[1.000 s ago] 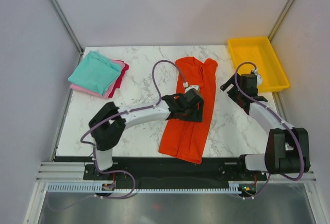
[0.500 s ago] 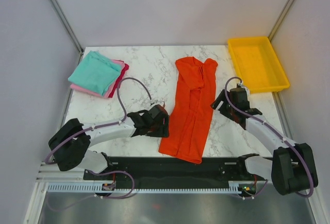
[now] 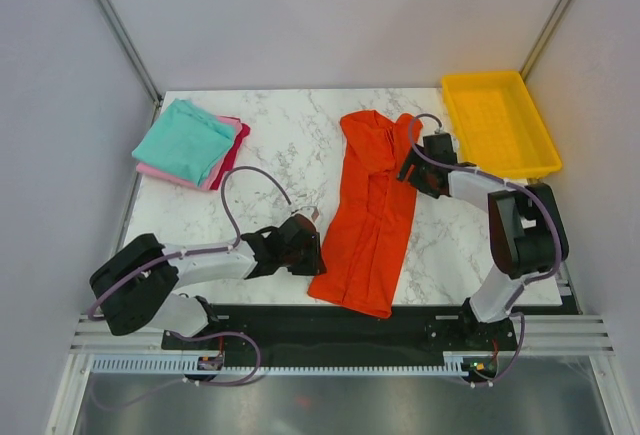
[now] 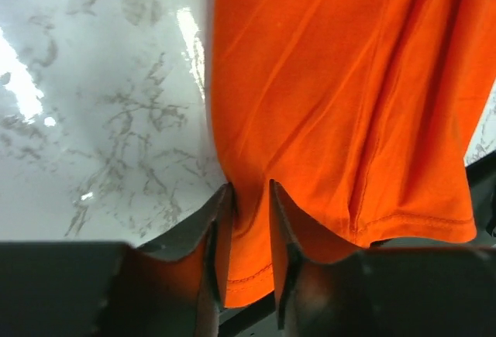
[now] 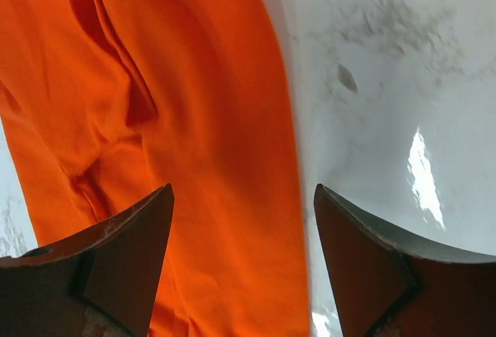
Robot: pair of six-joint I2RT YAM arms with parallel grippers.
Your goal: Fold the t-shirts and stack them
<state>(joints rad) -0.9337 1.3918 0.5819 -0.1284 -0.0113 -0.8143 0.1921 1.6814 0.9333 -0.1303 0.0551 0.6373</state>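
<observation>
The orange-red t-shirt lies folded into a long strip down the middle of the table. My left gripper is at its near left corner. In the left wrist view the fingers stand narrowly apart, and the shirt's hemmed corner lies in the gap between them. My right gripper is at the strip's far right edge. It is wide open, straddling the cloth's edge and the bare marble. The teal t-shirt lies folded on the pink one at the far left.
An empty yellow tray sits at the far right corner. White marble tabletop shows between the shirt stack and the orange strip. A black rail runs along the near edge just beyond the shirt's hem.
My left gripper drew back from the shirt's middle to its near left corner and its jaws narrowed. My right gripper swung away and leftward to the shirt's far right edge.
</observation>
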